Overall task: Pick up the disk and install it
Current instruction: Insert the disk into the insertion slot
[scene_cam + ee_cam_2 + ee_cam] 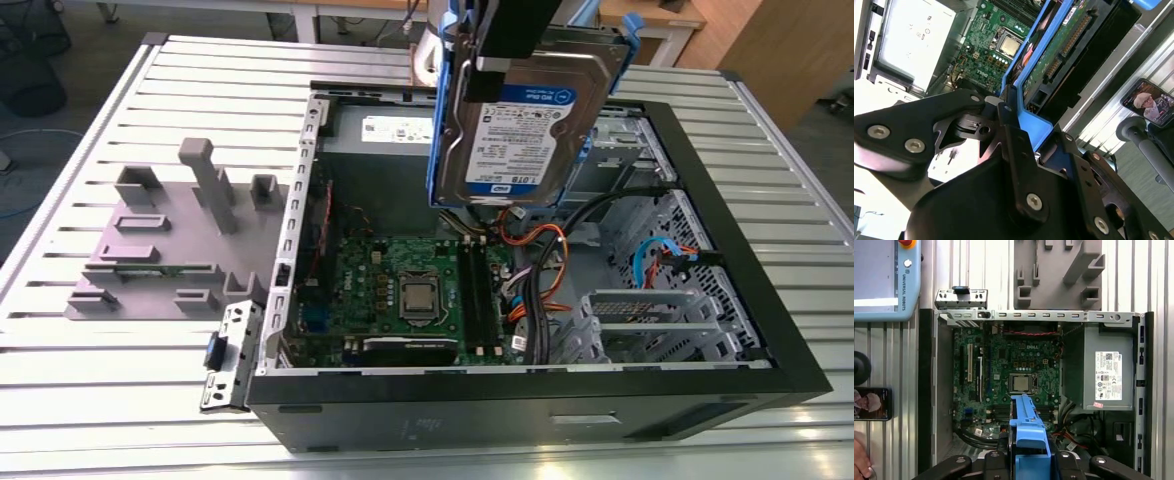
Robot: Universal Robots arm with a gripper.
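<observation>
The gripper (1016, 115) is clamping the disk (521, 130) by the edge of its bright blue frame, and a black finger (1016, 150) is pressing against the plastic in the second wrist view. The disk is hanging upright in the air over the open case (747, 330), toward its far end in the exterior view, touching nothing below. Its silver-grey face is showing a white-and-blue label with fine print and barcodes. In the second wrist view its other face is showing a green circuit board. Below it, the board (1004, 370) is lying flat on the case floor with a bare processor (1020, 383) near its middle. Orange, black and blue cables (534, 270) are trailing beside the board. The grey supply (1109, 375) is sitting in a corner of the case, wearing a white sticker with small print. Outside the case, a grey fixture (174, 230) is resting on the ribbed table (107, 100). A pendant (884, 280) and a phone (871, 403) are lying further out.
</observation>
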